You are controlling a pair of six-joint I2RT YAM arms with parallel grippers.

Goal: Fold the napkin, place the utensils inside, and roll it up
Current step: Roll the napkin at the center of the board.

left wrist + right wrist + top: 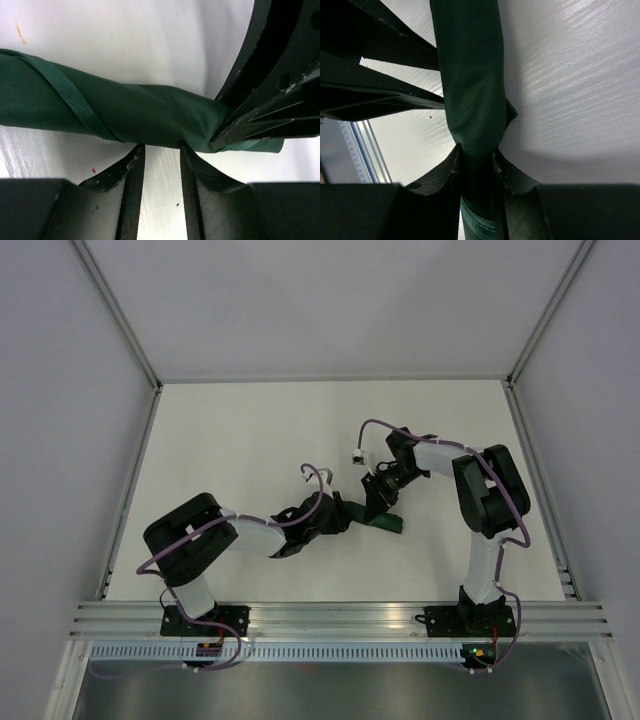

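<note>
The napkin [386,524] is a dark green roll lying on the white table [250,440] between the two arms. In the right wrist view the napkin [470,75] runs straight between the fingers of my right gripper [476,152], which is shut on one end. In the left wrist view the napkin [125,107] lies crosswise, its hem wound around it. My left gripper [161,146] is open, its tips against the roll's side and bare table showing between its fingers. The right gripper's fingers [260,125] clamp the end at the right. The utensils are hidden.
An aluminium rail [340,615] runs along the near edge by the arm bases. White walls with metal posts [120,315] enclose the table on three sides. A small orange mark [20,32] is on the table surface.
</note>
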